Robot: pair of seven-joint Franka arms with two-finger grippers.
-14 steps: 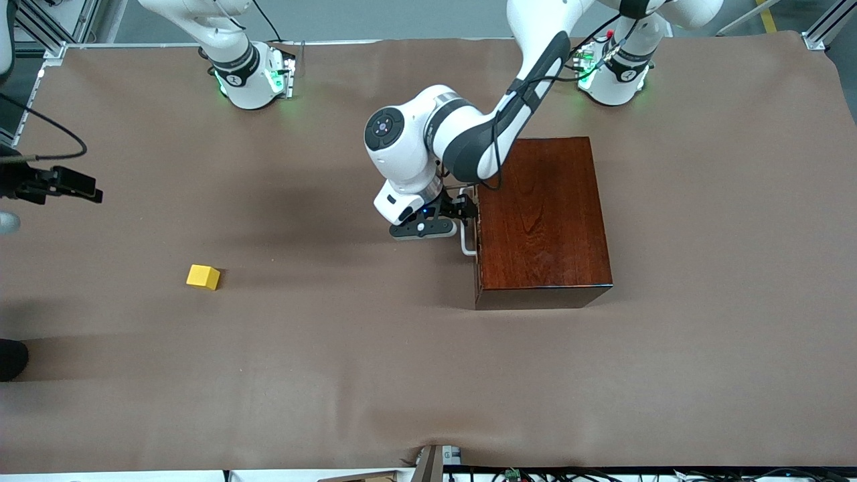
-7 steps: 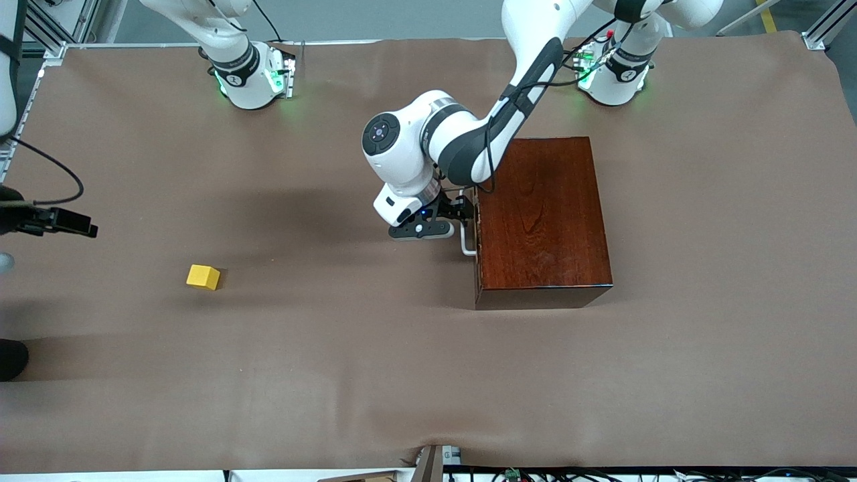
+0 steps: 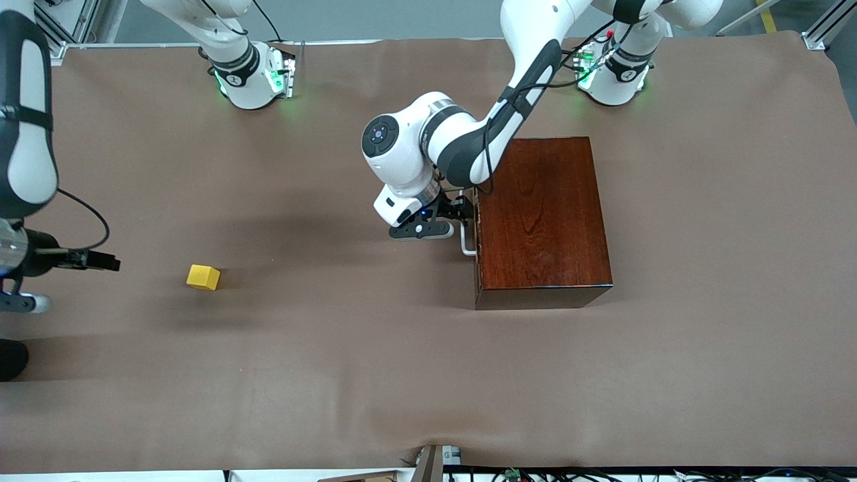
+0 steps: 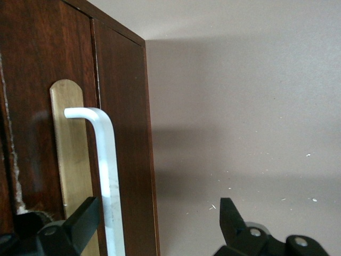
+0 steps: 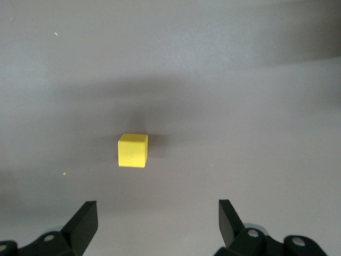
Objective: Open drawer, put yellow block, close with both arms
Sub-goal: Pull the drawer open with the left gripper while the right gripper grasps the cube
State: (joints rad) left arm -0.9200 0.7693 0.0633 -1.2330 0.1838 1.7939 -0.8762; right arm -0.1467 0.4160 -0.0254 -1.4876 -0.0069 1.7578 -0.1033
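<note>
While the drawer (image 3: pixel 477 234) sits shut in its dark wooden box (image 3: pixel 542 221), near the middle of the desk (image 3: pixel 335 375) toward the left arm's end, the relation that matters is at its white handle (image 3: pixel 466 231). The bar's long axis runs along the drawer front, from the base edge of the desk toward the camera edge. The left hand (image 3: pixel 462 209) is level with the bar, spread wide, one finger (image 4: pixel 69 229) at the drawer front and the other (image 4: pixel 230 224) out over bare desk; the bar (image 4: pixel 109 181) stands between them, ungripped. The coming move is judged to be a pull on the bar with the fingers still open.

The yellow block (image 3: pixel 203 276) lies well apart, toward the right arm's end. The right hand (image 5: pixel 154 226) hangs released over the desk just beside it, holding nothing, and is the nearer to the block (image 5: pixel 132 150).
</note>
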